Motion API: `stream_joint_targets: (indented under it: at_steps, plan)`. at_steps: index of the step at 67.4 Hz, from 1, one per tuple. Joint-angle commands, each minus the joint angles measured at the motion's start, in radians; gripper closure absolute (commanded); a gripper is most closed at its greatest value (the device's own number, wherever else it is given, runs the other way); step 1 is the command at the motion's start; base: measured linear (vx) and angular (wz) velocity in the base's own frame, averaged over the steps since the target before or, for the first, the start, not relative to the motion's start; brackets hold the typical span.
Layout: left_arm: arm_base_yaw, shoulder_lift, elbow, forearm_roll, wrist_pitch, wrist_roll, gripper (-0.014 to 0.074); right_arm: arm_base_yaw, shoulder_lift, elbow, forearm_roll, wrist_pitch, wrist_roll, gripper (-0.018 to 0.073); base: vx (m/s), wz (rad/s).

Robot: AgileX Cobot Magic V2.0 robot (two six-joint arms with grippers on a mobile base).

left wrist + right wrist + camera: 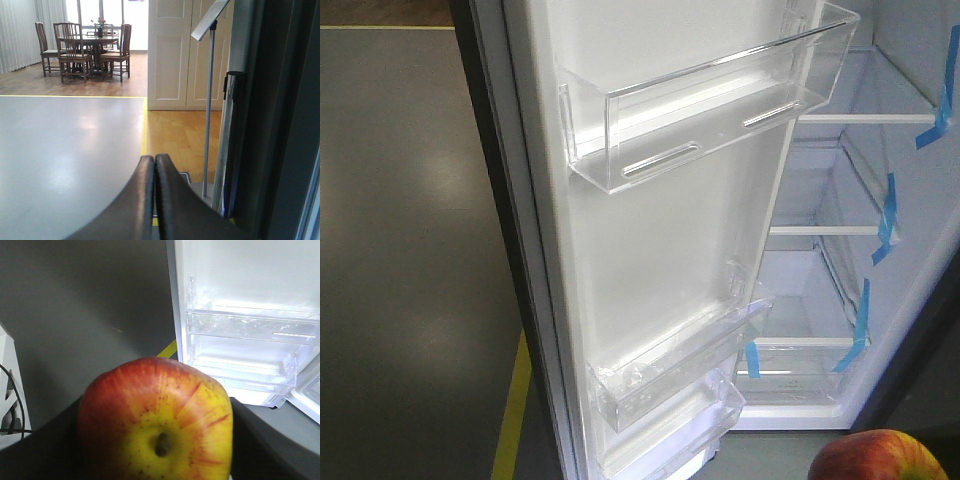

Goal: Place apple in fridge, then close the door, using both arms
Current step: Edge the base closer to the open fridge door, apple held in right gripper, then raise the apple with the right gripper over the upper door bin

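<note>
Apple in R pincer (fridge door open)

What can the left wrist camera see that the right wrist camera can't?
Only the left wrist view shows a dining table with wooden chairs, white cupboard doors, a wooden floor, and the left tool pinched shut on nothing. Only the right wrist view shows the apple held in the right tool, and the clear bins inside the open fridge door. Both show the grey floor and its yellow line.
</note>
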Motion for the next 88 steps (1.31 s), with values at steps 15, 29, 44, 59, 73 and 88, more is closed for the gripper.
stream_joint_targets:
  at_steps: [15, 29, 44, 59, 73, 88]
  plan:
    - [0.003, -0.016, 0.029, -0.009, -0.077, -0.002, 0.0601, 0.001, 0.002, -0.028, 0.017, -0.066, -0.007, 0.0391, 0.00, 0.00]
    - [0.003, -0.016, 0.029, -0.009, -0.077, -0.002, 0.0601, 0.001, 0.002, -0.028, 0.019, -0.146, -0.013, 0.0391, 0.00, 0.00]
    - [0.003, -0.016, 0.029, -0.009, -0.077, -0.002, 0.0601, -0.002, 0.016, -0.065, -0.119, -0.410, -0.012, 0.0389, 0.00, 0.00]
    - [0.003, -0.016, 0.029, -0.009, -0.077, -0.002, 0.0601, -0.002, 0.148, -0.277, -0.497, -0.430, 0.318, 0.0386, 0.00, 0.00]
    - [0.003, -0.016, 0.029, -0.009, -0.077, -0.002, 0.0601, -0.002, 0.286, -0.459, -0.771, -0.345, 0.458, 0.0386, 0.00, 0.00]
    - [0.003, -0.016, 0.029, -0.009, -0.077, -0.002, 0.0601, -0.002, 0.414, -0.618, -0.922, -0.345, 0.518, 0.0386, 0.00, 0.00]
